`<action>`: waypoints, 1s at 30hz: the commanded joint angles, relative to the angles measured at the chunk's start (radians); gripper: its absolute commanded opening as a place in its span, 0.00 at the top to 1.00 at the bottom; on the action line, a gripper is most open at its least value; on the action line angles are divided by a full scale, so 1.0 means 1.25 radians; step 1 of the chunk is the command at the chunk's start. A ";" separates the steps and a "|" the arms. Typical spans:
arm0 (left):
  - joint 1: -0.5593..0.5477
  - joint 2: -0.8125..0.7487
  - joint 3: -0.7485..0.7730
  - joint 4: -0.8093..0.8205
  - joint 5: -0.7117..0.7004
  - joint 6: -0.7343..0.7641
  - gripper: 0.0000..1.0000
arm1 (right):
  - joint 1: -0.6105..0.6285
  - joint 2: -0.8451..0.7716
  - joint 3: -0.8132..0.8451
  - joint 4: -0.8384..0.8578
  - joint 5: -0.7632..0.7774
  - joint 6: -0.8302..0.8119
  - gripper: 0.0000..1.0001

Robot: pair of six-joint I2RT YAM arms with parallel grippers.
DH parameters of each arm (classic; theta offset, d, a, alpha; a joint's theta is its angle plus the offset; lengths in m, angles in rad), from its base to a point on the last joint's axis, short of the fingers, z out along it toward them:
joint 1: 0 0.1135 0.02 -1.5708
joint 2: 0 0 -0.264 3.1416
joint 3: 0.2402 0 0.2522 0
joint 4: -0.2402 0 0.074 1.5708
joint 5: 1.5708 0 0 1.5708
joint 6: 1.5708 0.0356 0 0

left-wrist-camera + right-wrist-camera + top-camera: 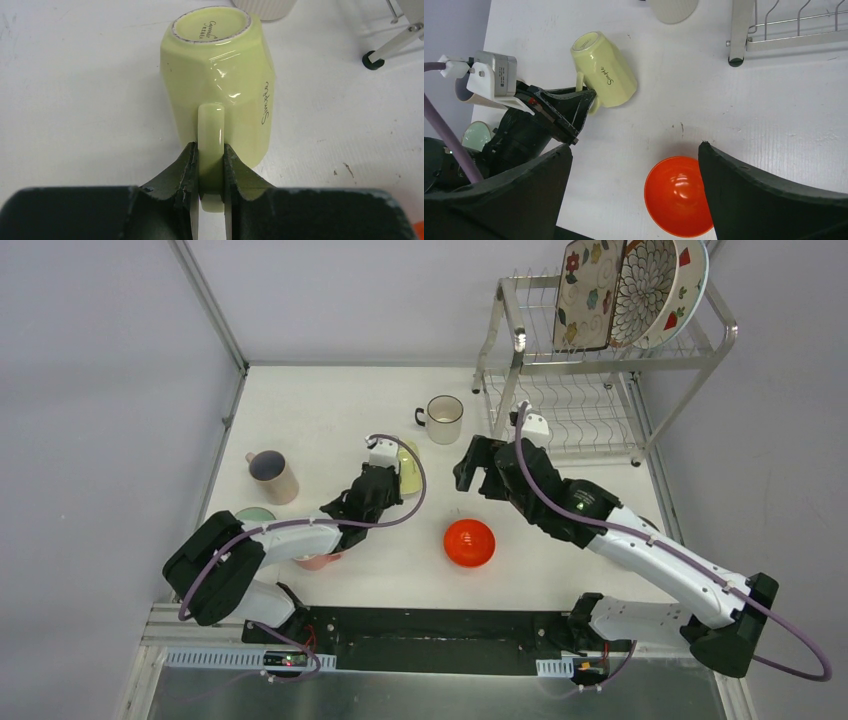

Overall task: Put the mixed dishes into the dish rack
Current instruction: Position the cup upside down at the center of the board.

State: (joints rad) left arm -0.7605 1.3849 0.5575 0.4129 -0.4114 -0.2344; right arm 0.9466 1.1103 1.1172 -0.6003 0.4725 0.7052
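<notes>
Yellow cup upside down, red-orange bowl nearby, patterned plates upright atop silver dish rack

A matte white flat counter carries a few small dark specks. A silver metal frame post stands at its far left corner beside plain grey walls. A flat black plate and a white slotted plastic strip line its near edge.

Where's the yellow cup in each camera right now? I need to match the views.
Top external: the yellow cup is mid-table, partly hidden behind the left gripper.
Left wrist: centre frame, upside down, handle clamped in the left gripper.
Right wrist: upper left of centre, upside down.
Shared landmark: the white cup, just beyond the yellow cup and cut off at the top edge of both wrist views.
</notes>
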 commanded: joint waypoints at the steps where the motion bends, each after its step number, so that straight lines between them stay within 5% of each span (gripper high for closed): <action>1: -0.015 0.024 0.026 0.041 -0.043 -0.056 1.00 | -0.006 -0.027 -0.005 -0.002 0.025 -0.002 0.01; 8: -0.030 0.016 0.027 -0.039 -0.036 -0.120 0.79 | -0.007 -0.015 0.001 -0.028 0.024 -0.011 0.01; 30: -0.036 0.011 0.028 -0.093 0.111 -0.244 0.56 | -0.007 0.002 -0.014 -0.021 0.020 -0.019 0.01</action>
State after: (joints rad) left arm -0.7933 1.4223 0.5694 0.2752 -0.3637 -0.4934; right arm 0.9401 1.1080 1.1000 -0.6342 0.4828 0.6949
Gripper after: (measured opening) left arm 0.414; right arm 0.993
